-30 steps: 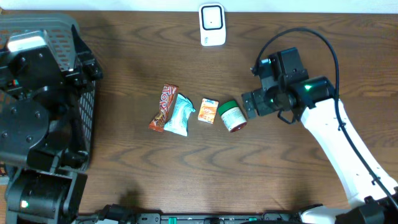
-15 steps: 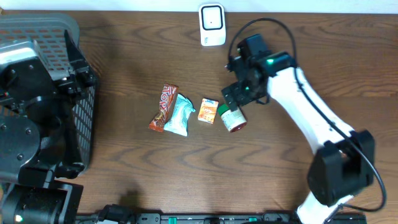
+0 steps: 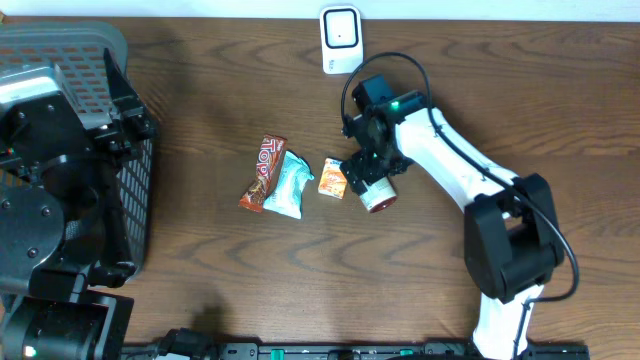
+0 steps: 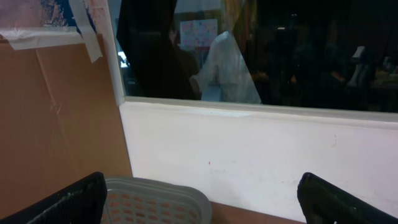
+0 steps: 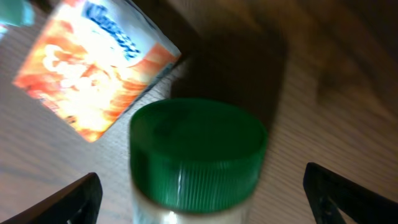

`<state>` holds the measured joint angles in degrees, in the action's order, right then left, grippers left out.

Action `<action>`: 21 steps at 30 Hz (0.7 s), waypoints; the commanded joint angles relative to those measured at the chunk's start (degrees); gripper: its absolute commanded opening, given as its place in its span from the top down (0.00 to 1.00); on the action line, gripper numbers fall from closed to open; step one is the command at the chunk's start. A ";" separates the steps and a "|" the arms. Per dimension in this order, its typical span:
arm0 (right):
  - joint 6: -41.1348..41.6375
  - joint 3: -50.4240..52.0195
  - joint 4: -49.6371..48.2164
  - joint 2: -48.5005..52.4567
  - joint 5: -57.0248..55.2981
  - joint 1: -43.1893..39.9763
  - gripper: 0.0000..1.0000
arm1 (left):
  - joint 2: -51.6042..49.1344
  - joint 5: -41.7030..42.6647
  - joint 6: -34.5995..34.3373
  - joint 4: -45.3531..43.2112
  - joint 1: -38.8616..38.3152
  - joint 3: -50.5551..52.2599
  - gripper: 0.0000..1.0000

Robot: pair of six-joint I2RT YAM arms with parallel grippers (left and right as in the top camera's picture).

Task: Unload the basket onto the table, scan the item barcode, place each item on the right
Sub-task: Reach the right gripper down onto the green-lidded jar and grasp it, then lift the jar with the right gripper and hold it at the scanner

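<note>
Right wrist view shows the green-lidded jar (image 5: 198, 149) near the middle of the table (image 3: 200, 290), just beside the orange carton (image 5: 93, 68), with the right gripper (image 3: 368, 170) over it, jaws wide apart and empty. For a good grip, I think the fingers should descend centred on the lid and not push the carton.

I am pointing my left pincer (image 4: 205, 202) toward the far side of the scene, and its two dark fingers (image 4: 71, 202) are sitting in the bottom left and bottom right corners, spread wide apart. Near them, low on the left, the pale rim of a perforated plastic basket (image 4: 155, 190) is showing, with a thin strip of brown table (image 4: 255, 218) lying to its right. Farther off, a white wall (image 4: 249, 155) is running across beneath a dark window (image 4: 298, 56) full of dim reflections, and a brown cardboard sheet (image 4: 56, 112) with tape (image 4: 87, 28) at its top is standing on the left.
</note>
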<state>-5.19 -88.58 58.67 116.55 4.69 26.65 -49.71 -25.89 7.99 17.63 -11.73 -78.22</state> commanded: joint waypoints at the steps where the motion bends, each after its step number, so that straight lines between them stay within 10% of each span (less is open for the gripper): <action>1: -0.42 -1.31 0.17 1.79 0.35 0.81 0.03 | 0.22 -0.76 1.44 -0.11 0.20 0.09 0.02; 14: -0.39 -1.18 -4.55 3.63 0.37 0.92 0.05 | 0.22 -0.76 1.44 -0.11 0.20 0.09 0.02; 21: 0.85 -1.18 -5.16 5.42 0.31 1.18 0.24 | 0.22 -0.76 1.44 -0.11 0.20 0.09 0.02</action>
<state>-4.75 -88.90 53.69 120.68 4.71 27.24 -49.71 -25.89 8.88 17.63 -11.73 -78.22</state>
